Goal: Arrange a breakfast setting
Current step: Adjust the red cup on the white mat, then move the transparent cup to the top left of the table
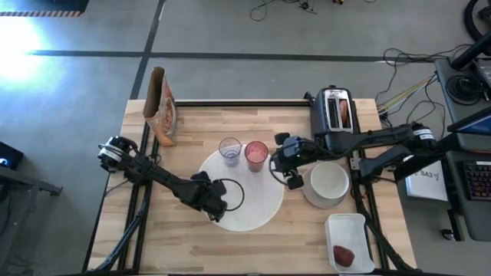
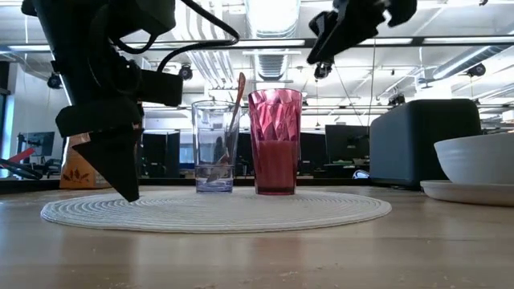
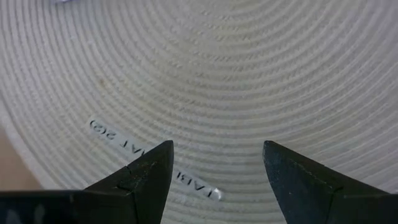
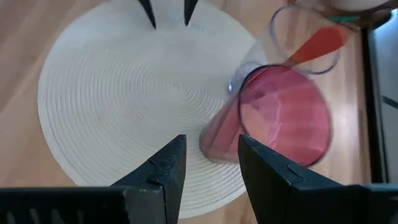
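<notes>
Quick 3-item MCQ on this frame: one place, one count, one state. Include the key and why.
1. Where is the dark-red fruit?
A in the toaster
B in the white tray
C in the bowl

2. How many tumblers stand on the table?
A one
B two
C three

3. What state is the left claw in?
A open, over the round mat
B shut on the fruit
C shut on the tray

Key:
1 B: the high view shows the fruit lying in the tray at the table's near right corner.
2 B: there is one clear tumbler and one pink tumbler, side by side.
3 A: the left wrist view shows the fingers apart with only woven mat between them.
</notes>
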### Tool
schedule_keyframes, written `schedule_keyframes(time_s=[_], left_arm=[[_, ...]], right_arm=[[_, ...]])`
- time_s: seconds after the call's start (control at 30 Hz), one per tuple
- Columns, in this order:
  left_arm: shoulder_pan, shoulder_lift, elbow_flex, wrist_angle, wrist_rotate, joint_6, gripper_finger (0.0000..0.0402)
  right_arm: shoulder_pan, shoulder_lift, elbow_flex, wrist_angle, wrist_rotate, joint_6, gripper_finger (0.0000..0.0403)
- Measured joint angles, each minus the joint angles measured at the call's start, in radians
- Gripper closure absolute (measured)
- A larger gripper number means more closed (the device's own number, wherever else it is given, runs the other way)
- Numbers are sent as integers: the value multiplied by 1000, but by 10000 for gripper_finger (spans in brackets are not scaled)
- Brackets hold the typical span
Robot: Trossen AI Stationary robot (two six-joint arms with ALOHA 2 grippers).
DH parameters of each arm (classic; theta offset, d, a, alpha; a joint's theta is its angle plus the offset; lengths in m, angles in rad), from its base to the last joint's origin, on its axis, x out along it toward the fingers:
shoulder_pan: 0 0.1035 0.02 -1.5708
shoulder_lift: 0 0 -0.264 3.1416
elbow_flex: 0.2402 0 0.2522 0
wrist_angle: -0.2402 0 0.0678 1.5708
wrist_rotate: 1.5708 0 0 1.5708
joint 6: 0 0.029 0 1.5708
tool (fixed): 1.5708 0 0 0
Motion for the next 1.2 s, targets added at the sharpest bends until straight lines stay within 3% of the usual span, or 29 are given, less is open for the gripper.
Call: schedule_keyframes(time_s=[0.17,0.37,0.7,1.03,1.2], left_arm=[[1,-1,1,22,-1,7,170],[1,-2,1,28,-1,7,170],[1,-2,1,37,-1,9,170],[1,-3,2,73,-1,5,170],[12,-17,29,68,-24,99,170]], right_arm=[[0,89,14,22,19,-93,269],[0,176,93,-21,182,-117,270],[14,229,217,-130,175,-106,282],[18,228,219,-145,175,-88,280],[18,224,219,-144,175,-77,281]])
